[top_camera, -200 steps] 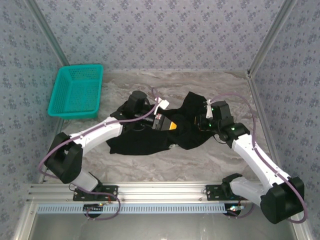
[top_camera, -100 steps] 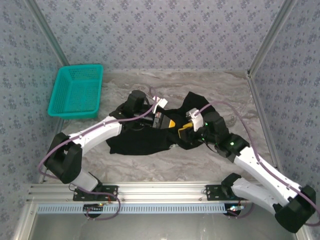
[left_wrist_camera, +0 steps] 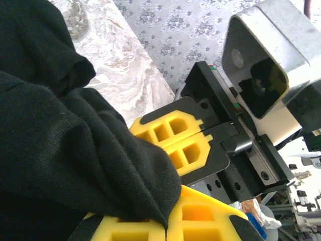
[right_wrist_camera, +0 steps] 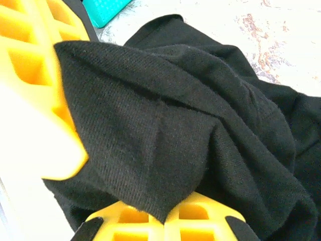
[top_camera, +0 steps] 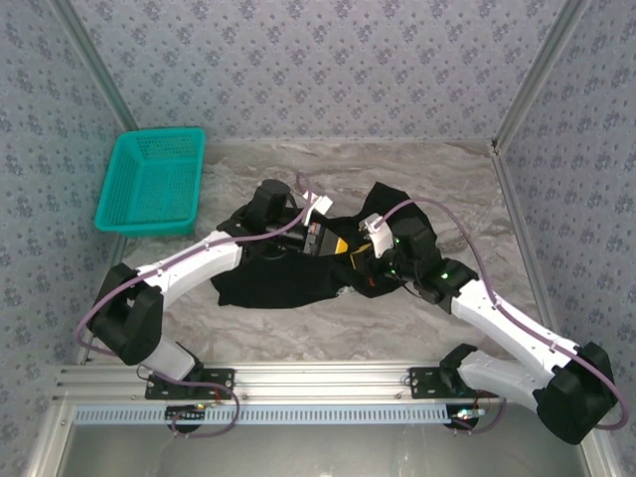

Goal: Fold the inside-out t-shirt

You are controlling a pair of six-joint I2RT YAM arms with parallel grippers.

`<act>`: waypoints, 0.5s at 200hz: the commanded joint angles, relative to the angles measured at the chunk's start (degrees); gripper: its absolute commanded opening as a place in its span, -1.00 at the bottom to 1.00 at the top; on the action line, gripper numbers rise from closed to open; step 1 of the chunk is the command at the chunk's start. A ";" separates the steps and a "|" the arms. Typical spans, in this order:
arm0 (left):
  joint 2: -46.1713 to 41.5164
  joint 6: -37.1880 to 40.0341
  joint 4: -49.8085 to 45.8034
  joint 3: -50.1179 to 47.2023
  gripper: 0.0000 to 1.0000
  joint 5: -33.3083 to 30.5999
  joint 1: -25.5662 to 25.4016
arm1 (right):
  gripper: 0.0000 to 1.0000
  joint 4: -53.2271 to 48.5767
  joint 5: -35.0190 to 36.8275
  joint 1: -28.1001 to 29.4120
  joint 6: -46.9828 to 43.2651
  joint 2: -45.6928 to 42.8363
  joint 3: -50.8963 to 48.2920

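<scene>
Operator: Status?
Technician: Left gripper [left_wrist_camera: 169, 217] and right gripper [right_wrist_camera: 163, 221]: jaws clamped on the inside-out t-shirt [top_camera: 278, 283], crumpled at the middle of the table [top_camera: 328, 333].
Operator: Procedure?
Technician: Draw both grips apart evenly; prevent slippage.

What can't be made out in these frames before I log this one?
- Shirt: top view, a crumpled black heap partly under both wrists; collar, sleeves and print unreadable.
- Left gripper: left wrist view, the pinched cloth covers its tips; the bottom edge cuts the fingers.
- Right gripper: right wrist view, likewise cloth over the tips, fingers cut by the bottom edge.
</scene>
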 commanded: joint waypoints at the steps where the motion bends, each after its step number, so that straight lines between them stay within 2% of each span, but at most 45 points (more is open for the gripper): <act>1: -2.97 0.95 -1.51 1.90 -1.00 -2.89 1.09 | -1.00 -5.40 -2.11 -1.50 -1.87 -3.47 2.33; 17: -3.17 1.30 -2.72 1.52 -1.00 -7.23 1.95 | -1.00 -8.73 -8.37 -3.91 -1.10 -5.70 2.98; 31: -2.97 3.08 -6.38 2.11 -1.00 -13.45 2.21 | -1.00 -9.29 -13.83 -5.75 0.36 -6.62 3.38; 48: -2.21 5.13 -9.56 2.80 -0.86 -19.28 2.08 | -1.00 -5.87 -20.97 -8.15 4.71 -6.83 3.19; 71: -2.45 6.36 -11.14 2.07 -0.44 -24.29 1.82 | -1.00 1.99 -25.20 -10.33 11.97 -6.51 1.76; 100: -6.49 7.61 -11.82 -0.89 -0.07 -29.65 0.74 | -1.00 7.72 -28.13 -12.64 19.38 -4.39 1.81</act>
